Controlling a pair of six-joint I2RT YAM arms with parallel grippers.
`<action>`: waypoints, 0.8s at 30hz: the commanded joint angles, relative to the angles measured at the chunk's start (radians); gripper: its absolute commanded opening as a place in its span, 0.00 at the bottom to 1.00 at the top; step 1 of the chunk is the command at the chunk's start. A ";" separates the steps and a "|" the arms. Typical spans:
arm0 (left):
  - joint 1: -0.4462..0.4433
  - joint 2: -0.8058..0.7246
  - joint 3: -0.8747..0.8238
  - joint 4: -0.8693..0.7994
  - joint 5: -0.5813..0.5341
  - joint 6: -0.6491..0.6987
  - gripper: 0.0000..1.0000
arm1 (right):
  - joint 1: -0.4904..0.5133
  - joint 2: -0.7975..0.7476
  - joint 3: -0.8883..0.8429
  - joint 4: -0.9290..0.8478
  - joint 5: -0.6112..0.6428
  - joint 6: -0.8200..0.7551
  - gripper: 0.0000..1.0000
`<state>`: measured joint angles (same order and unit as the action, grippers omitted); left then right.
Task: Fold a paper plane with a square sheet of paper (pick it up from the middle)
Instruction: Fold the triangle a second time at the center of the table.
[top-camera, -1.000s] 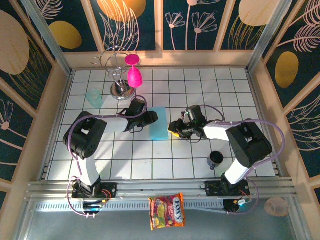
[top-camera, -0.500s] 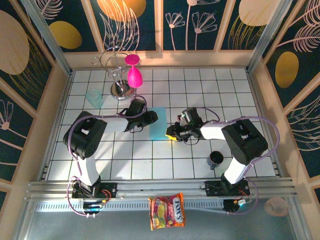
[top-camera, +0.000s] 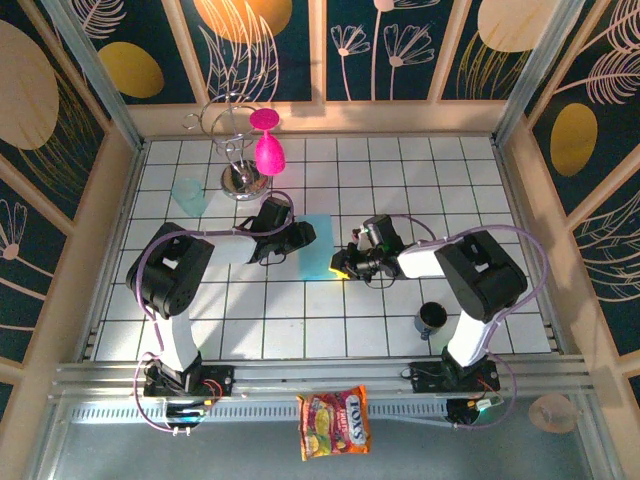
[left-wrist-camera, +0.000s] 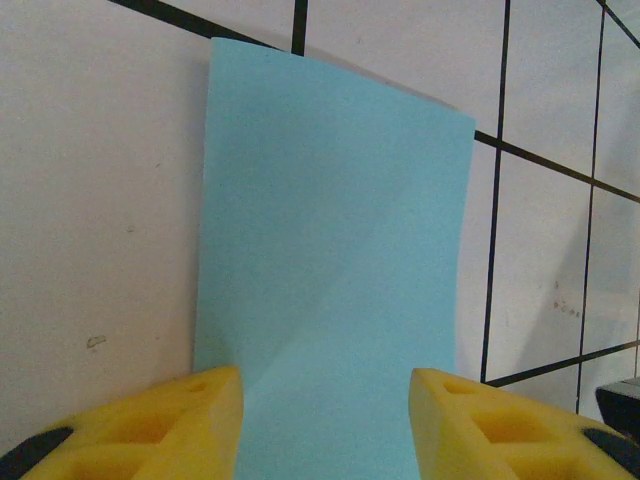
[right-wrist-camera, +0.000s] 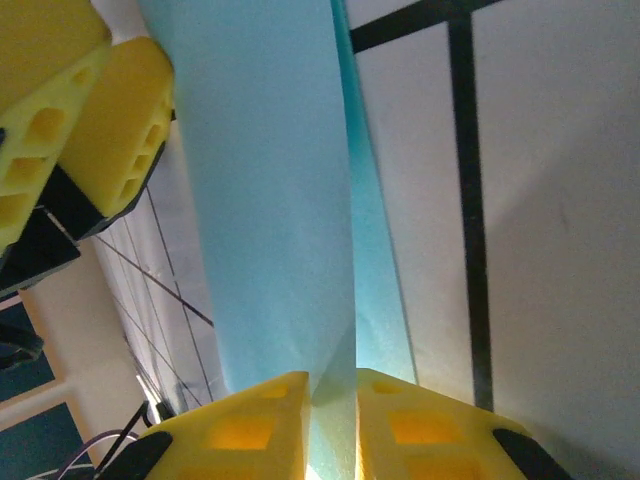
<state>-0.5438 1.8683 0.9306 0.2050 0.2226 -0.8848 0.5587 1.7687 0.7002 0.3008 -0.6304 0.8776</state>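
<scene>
The paper (top-camera: 318, 246), a narrow light-blue strip, lay near the middle of the table (top-camera: 400, 180) between the two grippers, and a slanting crease crossed it in the left wrist view (left-wrist-camera: 330, 280). The left gripper (top-camera: 303, 238) sat at its left edge with fingers well apart, one on each side of the strip (left-wrist-camera: 325, 420). The right gripper (top-camera: 342, 268) met the near right corner with fingers close together (right-wrist-camera: 330, 420) and a raised edge of the paper (right-wrist-camera: 270, 200) in the slim gap, though I could not tell if they clamped it.
</scene>
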 joint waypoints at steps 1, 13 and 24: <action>0.005 -0.007 0.008 -0.050 -0.010 -0.005 0.48 | -0.005 0.009 0.007 0.041 -0.014 0.018 0.16; 0.006 -0.057 0.083 -0.034 0.028 0.028 0.47 | -0.006 -0.039 -0.012 -0.040 -0.009 -0.023 0.00; 0.012 0.060 0.166 -0.132 0.023 0.082 0.40 | -0.035 -0.074 -0.021 -0.075 -0.018 -0.038 0.00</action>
<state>-0.5404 1.8992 1.0657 0.1371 0.2420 -0.8345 0.5316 1.7191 0.6838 0.2543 -0.6308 0.8623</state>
